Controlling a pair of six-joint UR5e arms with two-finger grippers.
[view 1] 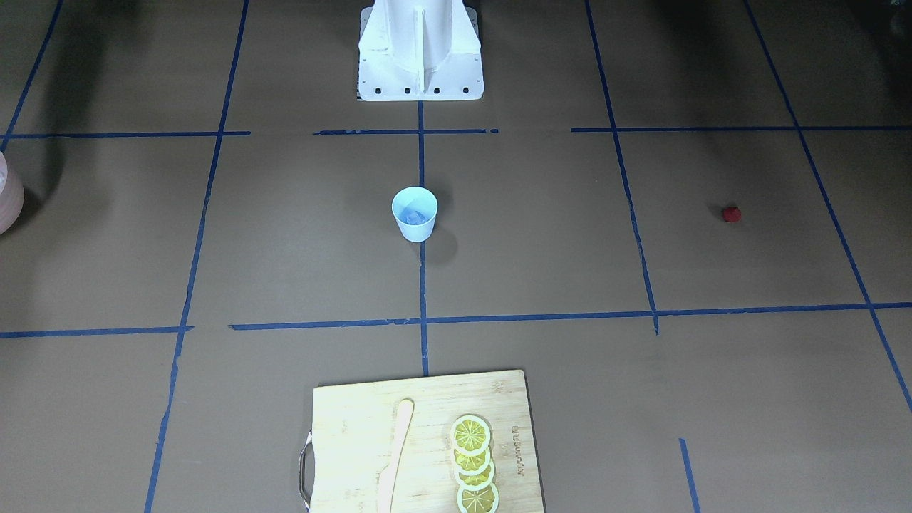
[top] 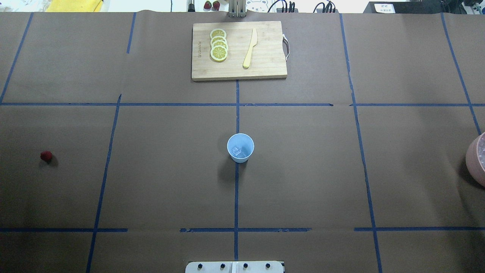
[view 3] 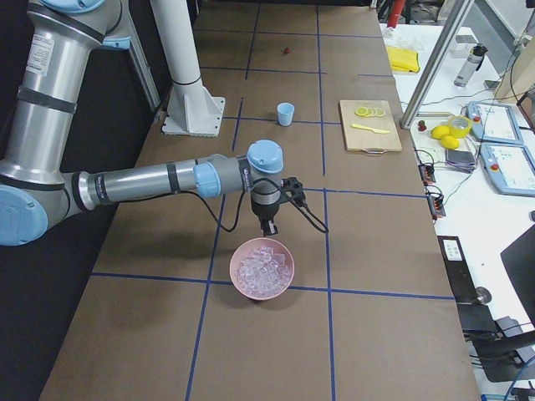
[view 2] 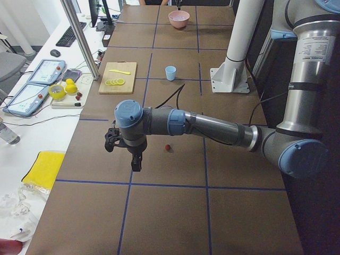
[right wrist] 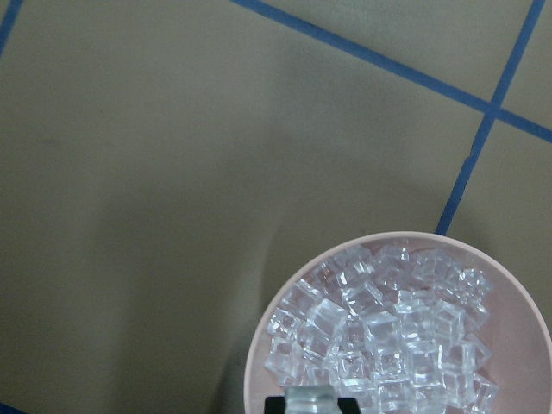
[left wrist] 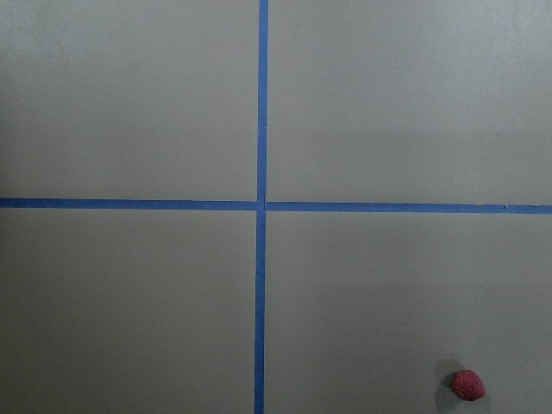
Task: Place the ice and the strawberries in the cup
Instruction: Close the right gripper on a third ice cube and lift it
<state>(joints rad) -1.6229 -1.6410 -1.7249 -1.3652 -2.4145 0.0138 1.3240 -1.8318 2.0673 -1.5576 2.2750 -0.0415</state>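
Note:
The pale blue cup point(top: 240, 148) stands upright at the table's middle with an ice cube point(top: 237, 151) inside it. One dark red strawberry point(top: 46, 155) lies alone far to the robot's left, also in the left wrist view's bottom right corner point(left wrist: 467, 385). My left gripper point(view 2: 136, 166) hangs above the table near that berry; I cannot tell whether it is open or shut. My right gripper point(right wrist: 310, 405) hovers over the pink bowl point(view 3: 262, 269) of ice point(right wrist: 379, 328), its dark fingertips pinching one clear cube at the bottom edge of the wrist view.
A wooden cutting board point(top: 238, 51) with lemon slices point(top: 218, 44) and a pale knife point(top: 250, 47) lies at the far side. Blue tape lines grid the brown table. The white robot base point(view 1: 420, 50) stands behind the cup.

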